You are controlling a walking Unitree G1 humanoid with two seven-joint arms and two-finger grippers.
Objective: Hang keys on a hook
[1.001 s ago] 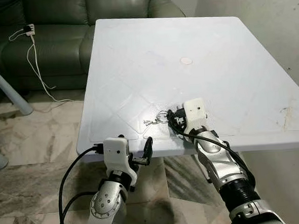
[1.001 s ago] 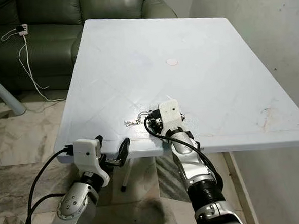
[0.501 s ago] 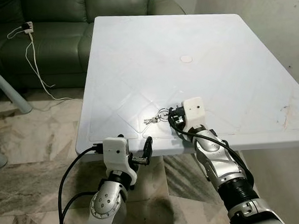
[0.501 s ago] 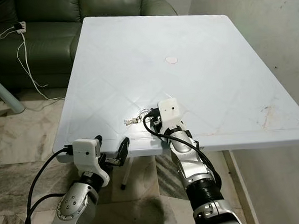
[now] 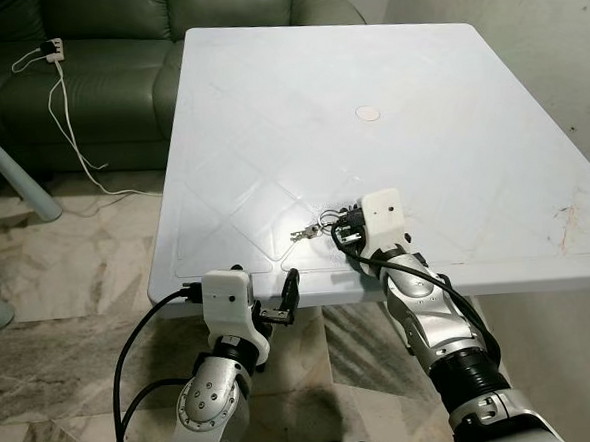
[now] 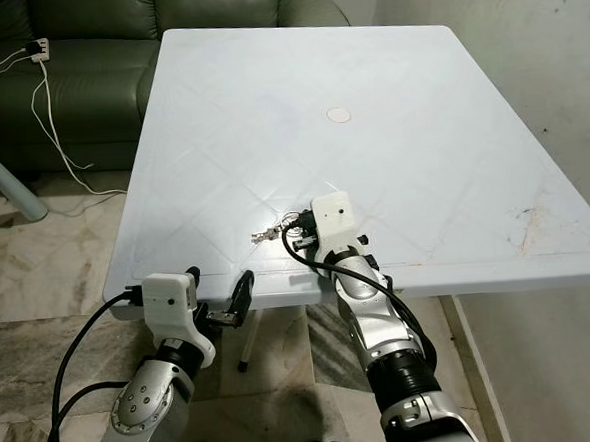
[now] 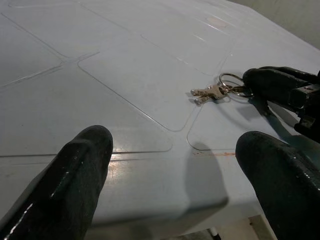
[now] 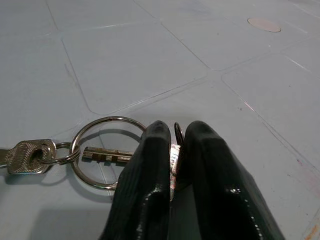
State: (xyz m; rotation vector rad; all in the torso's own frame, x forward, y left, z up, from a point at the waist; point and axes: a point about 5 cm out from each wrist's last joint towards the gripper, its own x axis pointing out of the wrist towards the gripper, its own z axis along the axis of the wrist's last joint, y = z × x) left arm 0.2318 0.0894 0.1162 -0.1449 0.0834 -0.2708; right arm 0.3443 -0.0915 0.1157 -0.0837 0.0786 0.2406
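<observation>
Steel keys (image 8: 60,152) are lying near the front edge of the white table (image 5: 448,101), where the right gripper (image 8: 174,145) is pinching only the ring's rim, risking slippage, while the left gripper (image 7: 175,175) is hanging spread at that edge.

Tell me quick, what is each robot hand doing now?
Left gripper: open, holding nothing, at the white plastic table's near edge.
Right gripper: shut on the silver metal keys.
</observation>
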